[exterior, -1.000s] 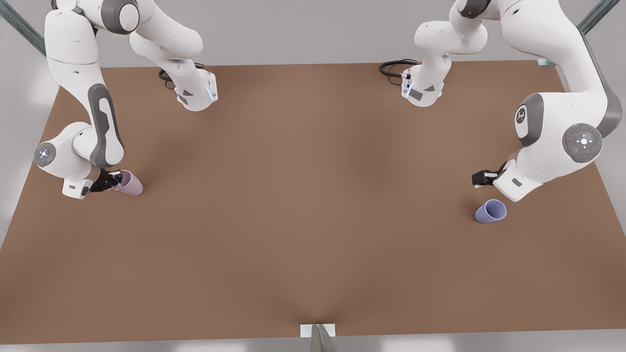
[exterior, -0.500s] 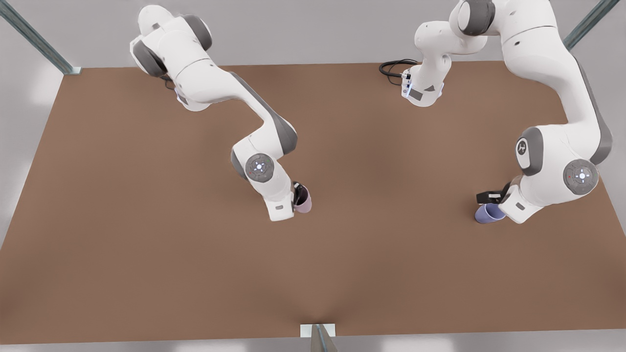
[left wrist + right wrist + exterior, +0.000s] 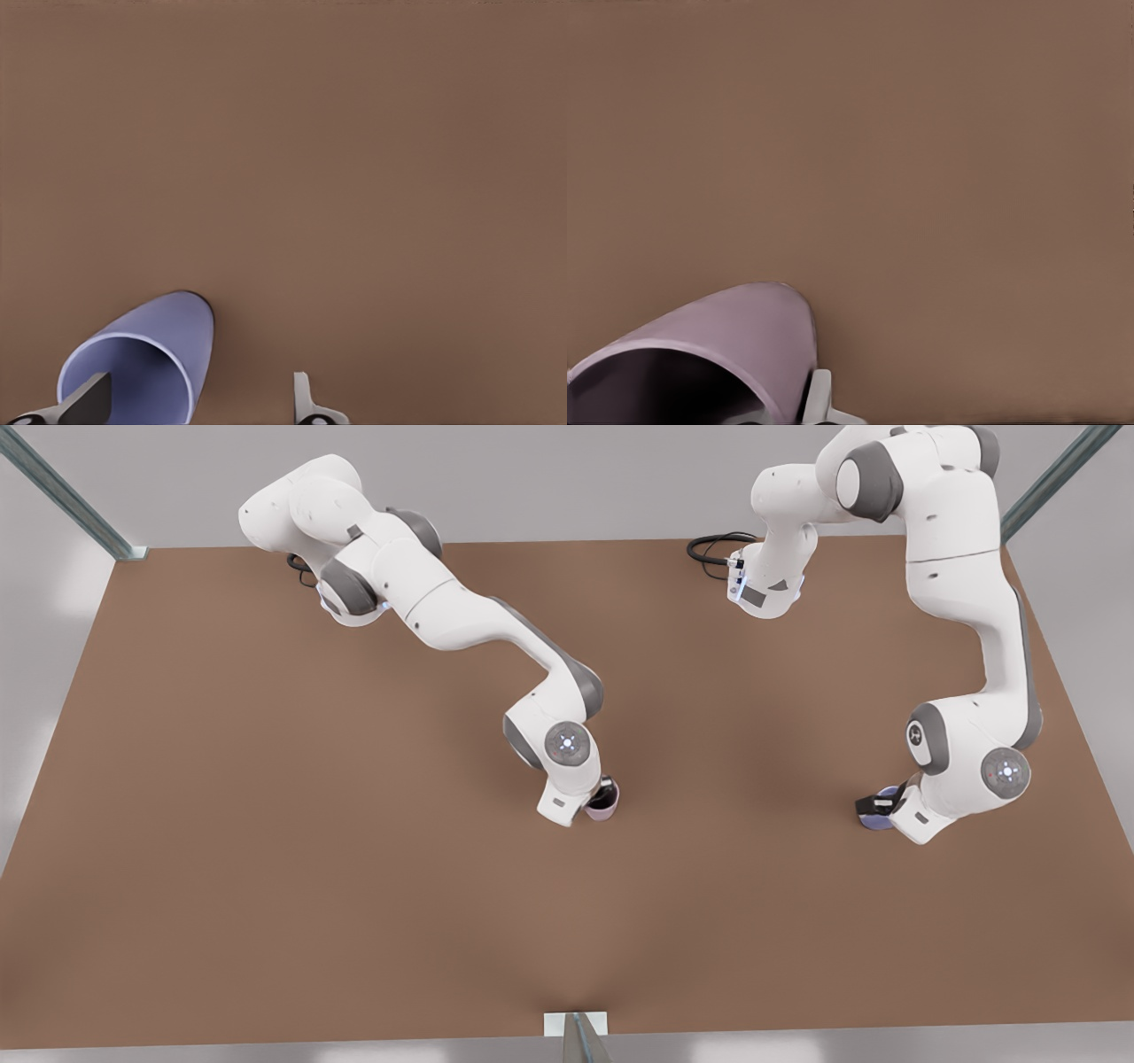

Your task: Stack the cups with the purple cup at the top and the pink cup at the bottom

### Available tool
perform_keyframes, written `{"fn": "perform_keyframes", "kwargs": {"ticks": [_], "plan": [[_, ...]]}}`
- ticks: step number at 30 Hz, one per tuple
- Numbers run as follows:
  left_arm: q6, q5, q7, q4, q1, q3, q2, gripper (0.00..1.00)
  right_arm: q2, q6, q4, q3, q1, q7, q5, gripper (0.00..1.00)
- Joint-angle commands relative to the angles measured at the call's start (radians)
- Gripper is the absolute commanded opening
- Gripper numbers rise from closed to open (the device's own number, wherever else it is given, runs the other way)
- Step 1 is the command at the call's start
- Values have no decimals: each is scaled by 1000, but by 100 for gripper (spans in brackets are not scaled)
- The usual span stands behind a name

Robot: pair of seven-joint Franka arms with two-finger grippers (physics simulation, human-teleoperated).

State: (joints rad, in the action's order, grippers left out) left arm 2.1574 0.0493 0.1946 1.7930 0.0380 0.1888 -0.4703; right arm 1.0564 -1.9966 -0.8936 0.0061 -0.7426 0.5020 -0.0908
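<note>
The pink cup (image 3: pixel 605 804) is near the table's middle, mouth up, with my right gripper (image 3: pixel 600 793) shut on its rim. In the right wrist view the pink cup (image 3: pixel 735 323) shows its dark inside, and one finger (image 3: pixel 819 398) presses the outside of its wall. The purple cup (image 3: pixel 873 821) stands at the front view's right, mostly hidden under my left gripper (image 3: pixel 879 806). In the left wrist view the purple cup (image 3: pixel 159 341) has one finger (image 3: pixel 93 398) inside its mouth. The other finger (image 3: pixel 301 398) stands well clear outside, so this gripper is open.
The brown table (image 3: pixel 354 886) stretches between the two cups. Black cables (image 3: pixel 713 547) lie by the arm bases at the far edge. A metal post (image 3: pixel 576 1036) stands at the middle of the near edge.
My right gripper has carried the pink cup from the front view's far left to the table's middle. My left gripper has come down over the purple cup.
</note>
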Motion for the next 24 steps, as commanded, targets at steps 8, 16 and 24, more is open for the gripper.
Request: {"fn": "perform_keyframes", "kwargs": {"ticks": [8, 16, 24], "plan": [[122, 1, 181, 59, 0, 15, -18, 100, -1, -14, -4, -1, 2, 632, -1, 64], [108, 1, 181, 60, 0, 15, -45, 100, -185, -7, -145, -3, 2, 607, -10, 73], [96, 1, 175, 57, -1, 15, -65, 27, -883, 200, -720, -72, 505, -170, -3, 100]]}}
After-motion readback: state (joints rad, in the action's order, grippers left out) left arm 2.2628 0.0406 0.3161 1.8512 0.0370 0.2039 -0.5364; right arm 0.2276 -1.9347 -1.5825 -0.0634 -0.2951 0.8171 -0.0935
